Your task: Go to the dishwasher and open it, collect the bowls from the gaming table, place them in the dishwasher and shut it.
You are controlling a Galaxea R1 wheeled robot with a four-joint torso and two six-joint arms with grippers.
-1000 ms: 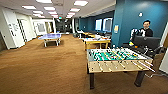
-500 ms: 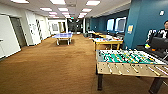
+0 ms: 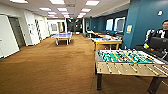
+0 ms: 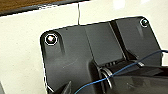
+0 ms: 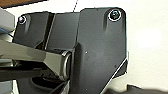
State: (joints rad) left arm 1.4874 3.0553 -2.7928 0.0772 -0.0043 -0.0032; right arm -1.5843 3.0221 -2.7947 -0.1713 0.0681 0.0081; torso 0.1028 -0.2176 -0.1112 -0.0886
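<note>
The head view looks down a long carpeted room. The gaming table [image 3: 106,40], whitish on top with yellow wood legs, stands at mid-right against the blue wall. Small coloured things lie on it, too blurred to tell whether they are the bowls. The dishwasher is out of view. Each wrist view looks onto the robot's own dark plate [image 4: 100,50] [image 5: 100,45] over a pale surface.
A table-football table [image 3: 126,61] with a green field stands close at the right front. A person [image 3: 163,31] sits behind it by a dark screen. A blue table-tennis table [image 3: 62,36] is far back. Brown carpet [image 3: 50,67] stretches ahead and left.
The whole head picture has shifted: the camera has come forward and turned slightly left. The table-football table now looks larger and nearer at the right.
</note>
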